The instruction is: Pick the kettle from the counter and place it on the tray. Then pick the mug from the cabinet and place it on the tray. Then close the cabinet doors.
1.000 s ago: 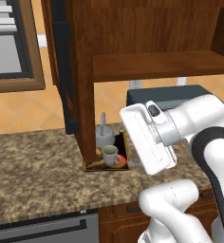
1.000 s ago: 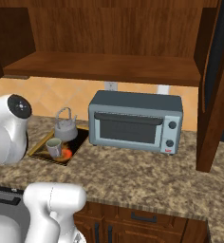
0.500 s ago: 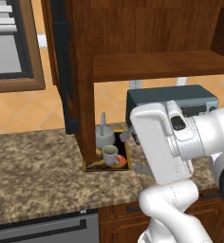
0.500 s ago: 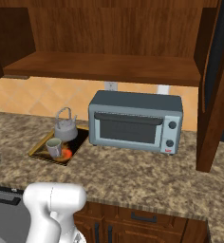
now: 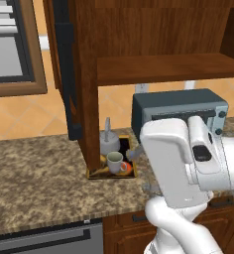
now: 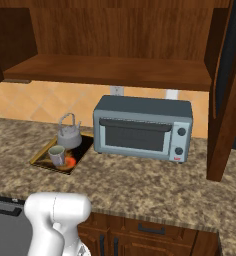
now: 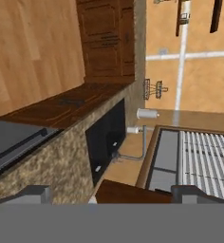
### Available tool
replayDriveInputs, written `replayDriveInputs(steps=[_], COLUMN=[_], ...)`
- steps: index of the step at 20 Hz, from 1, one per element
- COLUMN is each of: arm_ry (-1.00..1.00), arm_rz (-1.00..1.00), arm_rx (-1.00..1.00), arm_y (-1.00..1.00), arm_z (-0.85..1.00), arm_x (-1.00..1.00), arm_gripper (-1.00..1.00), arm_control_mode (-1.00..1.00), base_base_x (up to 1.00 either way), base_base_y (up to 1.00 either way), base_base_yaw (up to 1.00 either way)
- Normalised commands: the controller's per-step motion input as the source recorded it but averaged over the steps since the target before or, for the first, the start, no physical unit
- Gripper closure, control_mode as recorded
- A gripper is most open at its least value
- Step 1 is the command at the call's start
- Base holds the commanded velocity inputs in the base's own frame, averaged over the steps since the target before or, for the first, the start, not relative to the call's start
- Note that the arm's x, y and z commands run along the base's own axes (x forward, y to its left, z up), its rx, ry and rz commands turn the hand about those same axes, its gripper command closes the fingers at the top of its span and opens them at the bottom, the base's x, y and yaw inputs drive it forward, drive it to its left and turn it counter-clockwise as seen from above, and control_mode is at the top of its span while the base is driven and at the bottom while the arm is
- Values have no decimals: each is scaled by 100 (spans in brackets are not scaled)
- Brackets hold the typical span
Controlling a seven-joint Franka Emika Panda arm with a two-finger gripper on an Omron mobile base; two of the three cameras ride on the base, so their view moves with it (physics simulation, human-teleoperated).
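The arm rises in the lower right of the left base view, its big white hand in front of the toaster oven point(image 5: 178, 106), with the base column showing at the bottom of the right base view. In the hand view the camera is rolled well over, so the bench point(image 7: 57, 152) edge runs diagonally, and the gripper point(image 7: 115, 193) shows as two grey fingertips point(image 7: 35, 193) at the bottom, spread as wide as they go with nothing between them. It looks along the speckled bench front toward a dark recess and a window, away from the tray. The tray point(image 5: 96, 173) lies on the bench point(image 5: 34, 178) just left of the oven, a dark rectangle with a gold-brown rim and an orange-red patch inside. On it stand the kettle point(image 5: 108, 144), squat grey metal with a thin upright handle, at the back, and the mug point(image 5: 114, 161), pale with a light inside, in front of it and just beside it. In the right base view the tray point(image 6: 40, 159), kettle point(image 6: 69, 135) and mug point(image 6: 56, 155) sit left of the oven point(image 6: 142, 127), well apart from the robot's base. The cabinet point(image 6: 110, 70) is dark reddish wood with a bare shelf; one door point(image 5: 64, 74) hangs open above the tray, edge on, and another door point(image 6: 225, 90) stands open at the right.
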Motion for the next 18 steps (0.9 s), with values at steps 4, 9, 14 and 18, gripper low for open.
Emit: replayDriveInputs(steps=[4, 9, 14, 18], arm_ry=[-1, 0, 12, 7], arm_rz=[-28, -36, -32, -15], arm_rx=[0, 0, 3, 5], arm_y=[57, 54, 35, 18], arm_z=[0, 0, 8, 5], arm_x=[0, 16, 27, 16], arm_gripper=[-100, -100, -100, -100], arm_control_mode=[-100, -100, -100, -100], base_base_x=[0, 0, 0, 0], base_base_y=[0, 0, 0, 0], base_base_yaw=[0, 0, 0, 0])
